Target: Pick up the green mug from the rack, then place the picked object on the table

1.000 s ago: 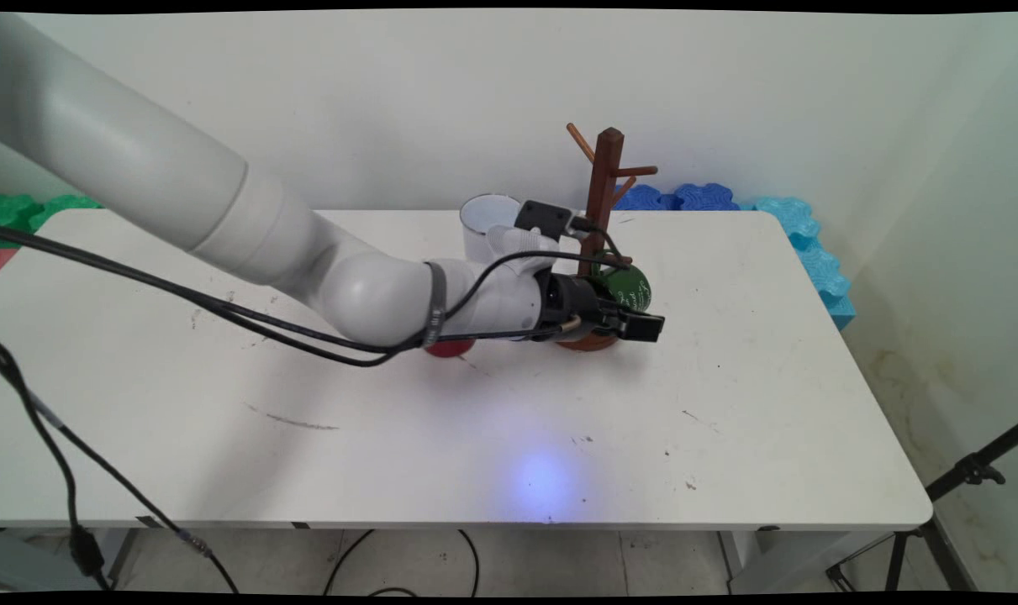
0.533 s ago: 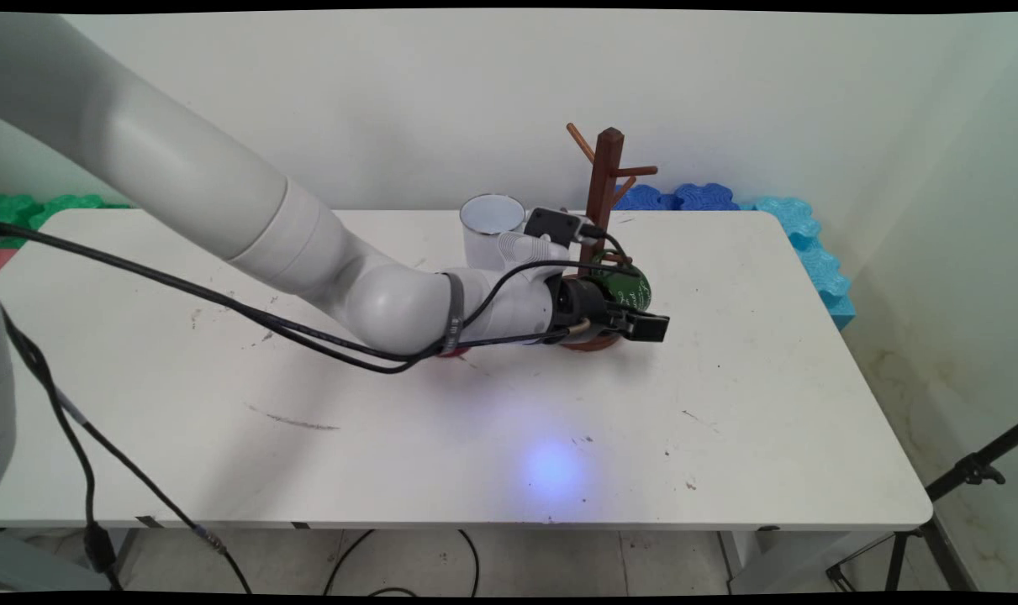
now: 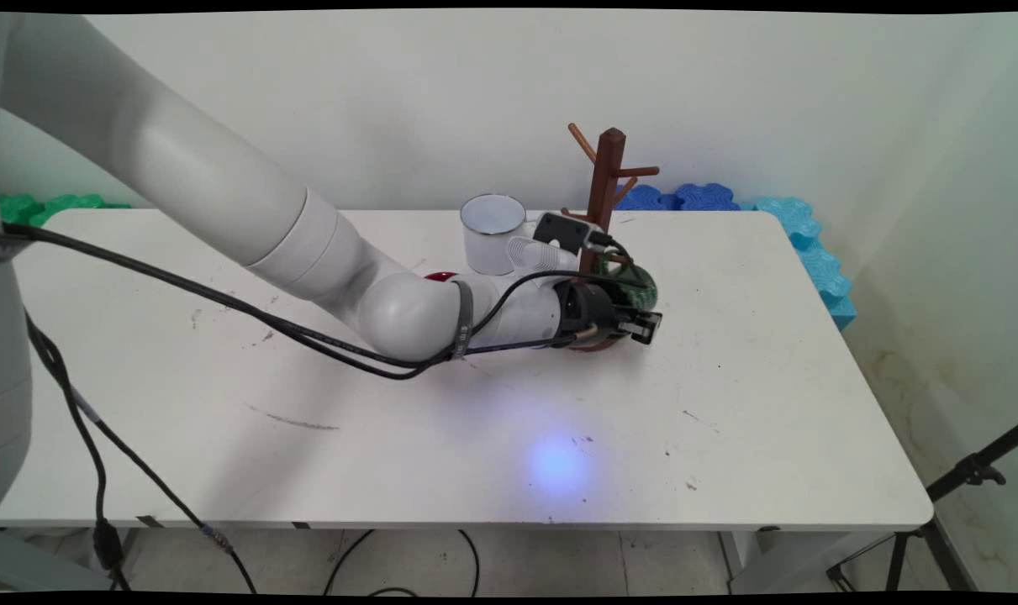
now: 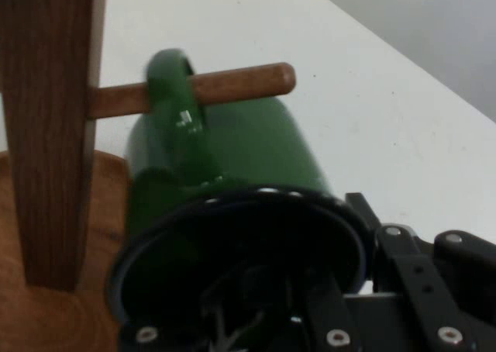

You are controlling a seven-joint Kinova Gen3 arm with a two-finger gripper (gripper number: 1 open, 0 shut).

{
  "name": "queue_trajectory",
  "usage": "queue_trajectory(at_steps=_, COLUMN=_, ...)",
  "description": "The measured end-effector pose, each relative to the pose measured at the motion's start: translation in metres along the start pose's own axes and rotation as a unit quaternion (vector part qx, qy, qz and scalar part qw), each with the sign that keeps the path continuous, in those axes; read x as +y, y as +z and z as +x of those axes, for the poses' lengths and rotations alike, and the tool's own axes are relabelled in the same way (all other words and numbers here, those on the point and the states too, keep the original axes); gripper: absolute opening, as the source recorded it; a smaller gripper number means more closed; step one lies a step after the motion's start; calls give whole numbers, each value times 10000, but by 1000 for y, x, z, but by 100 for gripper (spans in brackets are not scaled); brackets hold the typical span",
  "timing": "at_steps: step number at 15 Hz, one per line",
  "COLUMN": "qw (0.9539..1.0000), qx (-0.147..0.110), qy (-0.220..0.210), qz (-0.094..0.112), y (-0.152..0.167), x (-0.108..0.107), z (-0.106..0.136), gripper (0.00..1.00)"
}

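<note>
My gripper lies low over the table beside the base of a brown wooden mug tree, shut on the rim of a green mug. In the hand view the green mug lies on its side with its mouth toward the camera. Its handle is looped over a low peg that sticks out of the tree's post. One finger of the gripper is inside the mug and the other outside its wall.
A white cup stands upright just left of the mug tree. A small red object peeks out behind the arm's wrist. Blue foam tiles and green ones line the wall. A tripod leg stands at lower right.
The arm has pushed to the right and slightly down. The green mug has moved closer to the tree's post, and the red object now shows behind the wrist.
</note>
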Motion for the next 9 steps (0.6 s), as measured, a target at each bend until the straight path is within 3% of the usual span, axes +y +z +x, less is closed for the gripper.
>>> queue_trajectory(at_steps=9, qw=9996, qx=5, qy=181, qz=-217, y=-4, x=9, z=-1, gripper=0)
